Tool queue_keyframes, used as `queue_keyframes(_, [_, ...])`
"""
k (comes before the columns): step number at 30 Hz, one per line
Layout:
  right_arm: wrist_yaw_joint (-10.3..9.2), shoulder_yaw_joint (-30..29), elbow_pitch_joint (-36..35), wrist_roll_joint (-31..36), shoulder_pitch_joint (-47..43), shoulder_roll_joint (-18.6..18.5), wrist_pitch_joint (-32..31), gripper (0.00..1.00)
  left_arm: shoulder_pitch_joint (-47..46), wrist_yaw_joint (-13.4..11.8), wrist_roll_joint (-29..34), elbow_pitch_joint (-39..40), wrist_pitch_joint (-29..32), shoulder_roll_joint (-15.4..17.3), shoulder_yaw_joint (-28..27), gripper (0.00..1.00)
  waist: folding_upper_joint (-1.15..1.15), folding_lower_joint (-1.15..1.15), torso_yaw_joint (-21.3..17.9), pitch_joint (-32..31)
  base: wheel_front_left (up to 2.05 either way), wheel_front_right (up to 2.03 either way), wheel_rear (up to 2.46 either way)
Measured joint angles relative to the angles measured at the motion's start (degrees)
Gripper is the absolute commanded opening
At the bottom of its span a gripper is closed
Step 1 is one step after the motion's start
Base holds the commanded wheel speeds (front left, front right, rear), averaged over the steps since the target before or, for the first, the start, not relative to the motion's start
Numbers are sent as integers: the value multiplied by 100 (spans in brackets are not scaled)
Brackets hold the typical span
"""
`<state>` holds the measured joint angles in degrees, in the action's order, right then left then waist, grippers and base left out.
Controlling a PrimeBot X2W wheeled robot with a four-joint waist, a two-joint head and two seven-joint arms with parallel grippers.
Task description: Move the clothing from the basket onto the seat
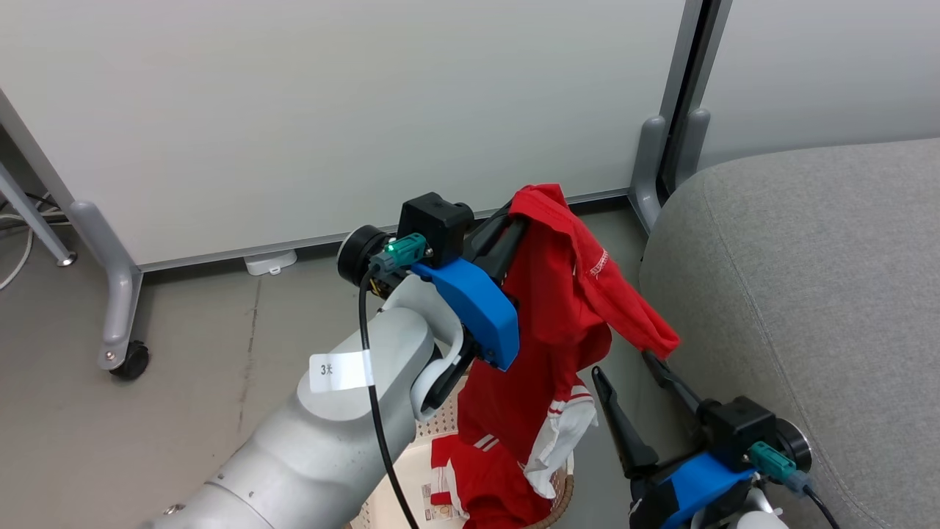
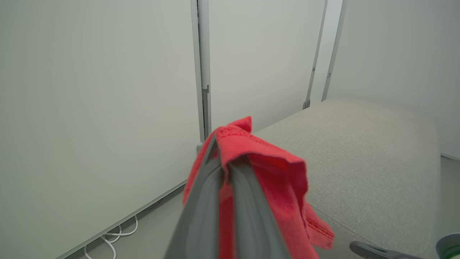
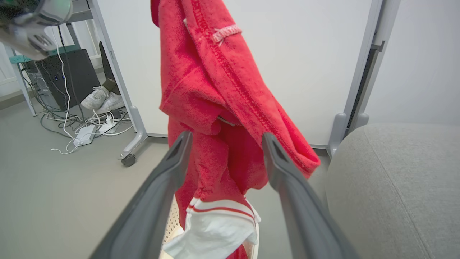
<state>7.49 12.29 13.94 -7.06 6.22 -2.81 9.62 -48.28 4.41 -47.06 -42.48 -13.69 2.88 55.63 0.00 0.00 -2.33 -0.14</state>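
While red clothing [image 1: 551,308] is held above the basket [image 1: 440,422] by the closed left claw [image 1: 514,220], the right claw [image 1: 623,365] is spread wide, empty, beside the seat [image 1: 808,294].

Count was: 2 garments [image 1: 551,308] as far as I could tell, since the folds overlapped. 1 basket [image 1: 439,420]. 1 seat [image 1: 808,279]. 2 pincers: left pincer [image 1: 514,220], right pincer [image 1: 622,364]. 2 shoes [image 3: 92,99]. 1 caster [image 1: 132,360].
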Motion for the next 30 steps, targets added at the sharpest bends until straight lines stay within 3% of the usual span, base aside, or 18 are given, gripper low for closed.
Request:
queue_keyframes(7, [0, 242, 246, -9, 251, 1, -230, 100, 0, -38, -162, 13, -30, 1, 235, 0, 0, 0, 12, 12, 0, 0, 0])
queue_keyframes(14, [0, 463, 956, -269, 833, 0, -272, 100, -12, -90, -353, 107, -55, -1, 468, 0, 0, 0, 68, 29, 0, 0, 0])
queue_keyframes(24, [0, 1361, 2036, -1499, 1629, 0, -69, 100, -103, -158, -571, 169, -100, 1, 795, 0, 0, 0, 187, 68, 0, 0, 0])
queue_keyframes(30, [0, 1726, 2626, -1811, 2008, 1, 49, 100, -189, -192, -694, 175, -104, 1, 910, 0, 0, 0, 234, 115, 0, 0, 0])
